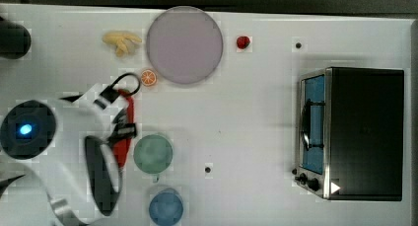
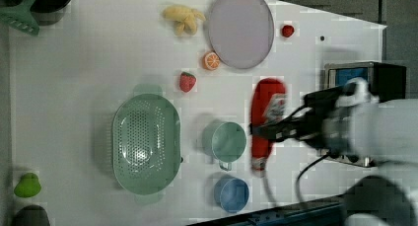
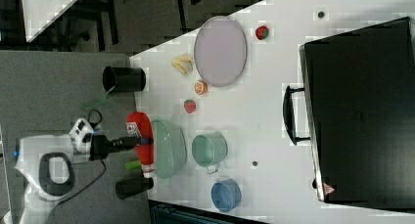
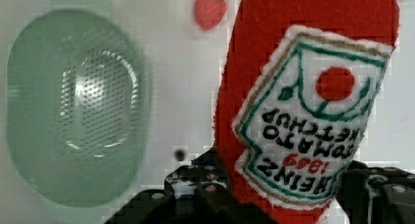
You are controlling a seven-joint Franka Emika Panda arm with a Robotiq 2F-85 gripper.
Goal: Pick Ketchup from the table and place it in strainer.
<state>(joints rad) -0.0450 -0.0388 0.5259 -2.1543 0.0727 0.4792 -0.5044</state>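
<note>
The ketchup [image 2: 266, 110], a slim red bottle with a white label, hangs above the table with my gripper [image 2: 263, 130] shut on its lower body. In the wrist view the ketchup [image 4: 303, 101] stands between my dark fingers [image 4: 195, 187], label facing the camera. The strainer [image 2: 145, 143], a pale mint-green oval basket with holes in its bottom, rests on the table and holds nothing. In the left view the ketchup is to the right of the strainer, past the green cup. In the right view the ketchup [image 3: 140, 138] hangs just left of the strainer [image 3: 170, 149].
A round green cup [image 2: 225, 141] and a blue cup [image 2: 231, 194] stand beside the strainer. A strawberry [image 2: 187, 81], an orange slice [image 2: 211, 60], bananas [image 2: 183, 18], a lilac plate [image 2: 240, 27] and a small red fruit [image 2: 287, 30] lie further off. A toaster oven [image 1: 352, 133] sits at the top view's right.
</note>
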